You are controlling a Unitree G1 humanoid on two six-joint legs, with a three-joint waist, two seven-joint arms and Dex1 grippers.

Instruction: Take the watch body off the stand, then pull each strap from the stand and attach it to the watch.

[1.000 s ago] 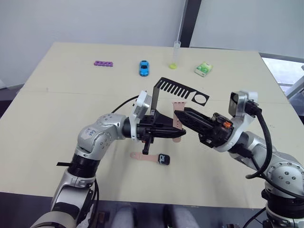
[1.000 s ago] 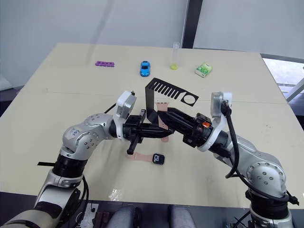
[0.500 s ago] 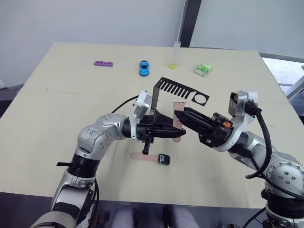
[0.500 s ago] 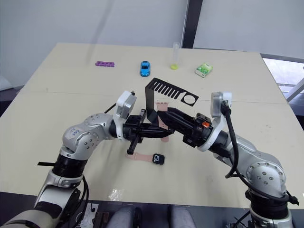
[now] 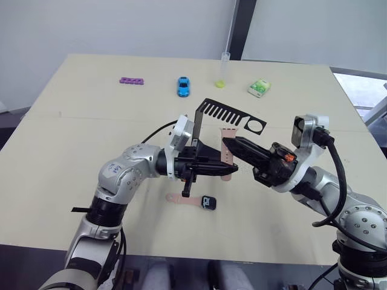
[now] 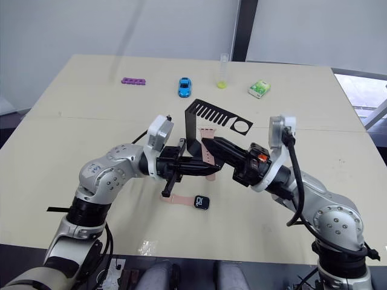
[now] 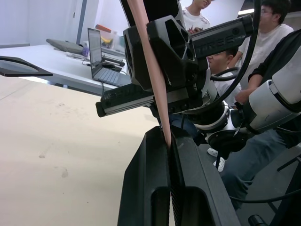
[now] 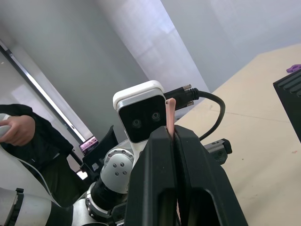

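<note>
- The second strap [image 5: 227,154], a pale pink band, hangs mid-frame just under the stand [image 5: 225,113], long axis roughly upright.
- Both end effectors are clamped on it: the left end effector [image 5: 230,170] pinches its lower end, the right end effector [image 5: 226,143] its upper part, tips facing each other.
- The watch body [image 5: 208,202] lies on the bench [image 5: 72,139] lower centre, one strap [image 5: 181,199] already joined at its left.
- Judged next: open the left end effector and back it off, leaving the strap held up in the right one.
- No containers hold anything relevant here.
</note>
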